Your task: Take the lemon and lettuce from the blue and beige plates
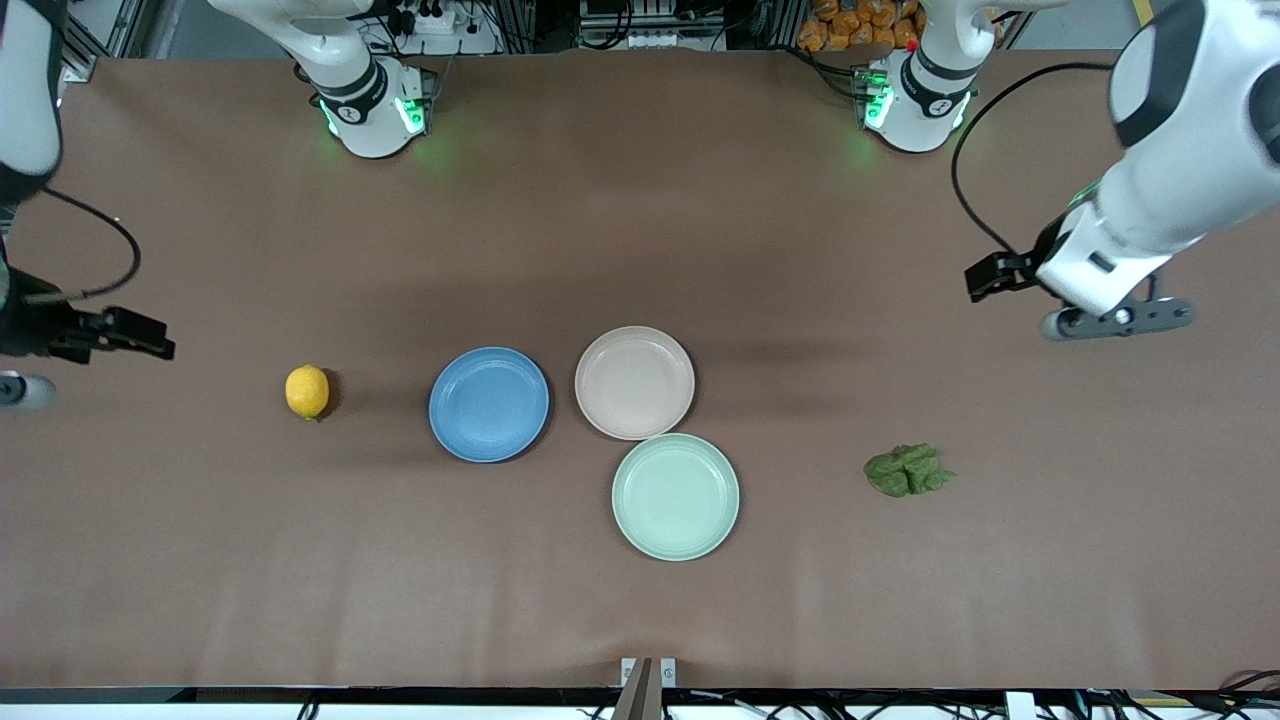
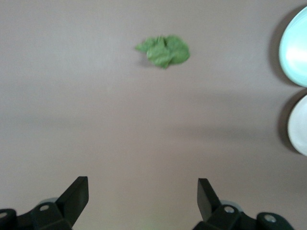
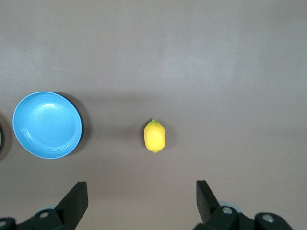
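The lemon (image 1: 307,391) lies on the bare table toward the right arm's end, beside the empty blue plate (image 1: 489,404). The lettuce (image 1: 908,470) lies on the bare table toward the left arm's end. The empty beige plate (image 1: 635,382) sits beside the blue one. My left gripper (image 1: 985,277) is open and empty, up in the air; its wrist view (image 2: 143,184) shows the lettuce (image 2: 164,51) well ahead of the fingers. My right gripper (image 1: 150,343) is open and empty, raised; its wrist view (image 3: 142,188) shows the lemon (image 3: 155,136) and the blue plate (image 3: 47,124).
An empty mint-green plate (image 1: 676,496) sits nearer the front camera, touching the beige plate's edge. It shows in the left wrist view (image 2: 295,48) with the beige plate (image 2: 300,127). The arm bases stand along the table's back edge.
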Controlling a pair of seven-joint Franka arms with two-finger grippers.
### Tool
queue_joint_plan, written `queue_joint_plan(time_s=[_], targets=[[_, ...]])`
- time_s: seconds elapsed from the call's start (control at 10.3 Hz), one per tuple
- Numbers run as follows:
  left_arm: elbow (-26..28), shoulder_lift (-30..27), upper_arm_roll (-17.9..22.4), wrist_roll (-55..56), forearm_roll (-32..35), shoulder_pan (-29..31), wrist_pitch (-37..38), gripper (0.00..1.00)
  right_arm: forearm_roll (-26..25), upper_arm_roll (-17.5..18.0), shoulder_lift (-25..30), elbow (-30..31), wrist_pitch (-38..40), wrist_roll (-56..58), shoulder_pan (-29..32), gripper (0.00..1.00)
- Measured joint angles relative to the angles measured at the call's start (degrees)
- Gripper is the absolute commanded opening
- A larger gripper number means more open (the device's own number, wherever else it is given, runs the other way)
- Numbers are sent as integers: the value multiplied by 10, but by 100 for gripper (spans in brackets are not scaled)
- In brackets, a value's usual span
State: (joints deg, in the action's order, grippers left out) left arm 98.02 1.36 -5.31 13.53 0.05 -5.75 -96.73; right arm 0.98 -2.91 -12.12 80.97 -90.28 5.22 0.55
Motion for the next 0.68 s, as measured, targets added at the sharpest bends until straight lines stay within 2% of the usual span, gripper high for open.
queue_joint_plan(time_s=[0.48,0.68], targets=[[-64,-14,3,-57,-15,7,-7,100,0,1,77,103,-10,0,0,100],[-81,-24,2,-64,-15,5,21,100,0,3,89,118,-16,0,-1,100]])
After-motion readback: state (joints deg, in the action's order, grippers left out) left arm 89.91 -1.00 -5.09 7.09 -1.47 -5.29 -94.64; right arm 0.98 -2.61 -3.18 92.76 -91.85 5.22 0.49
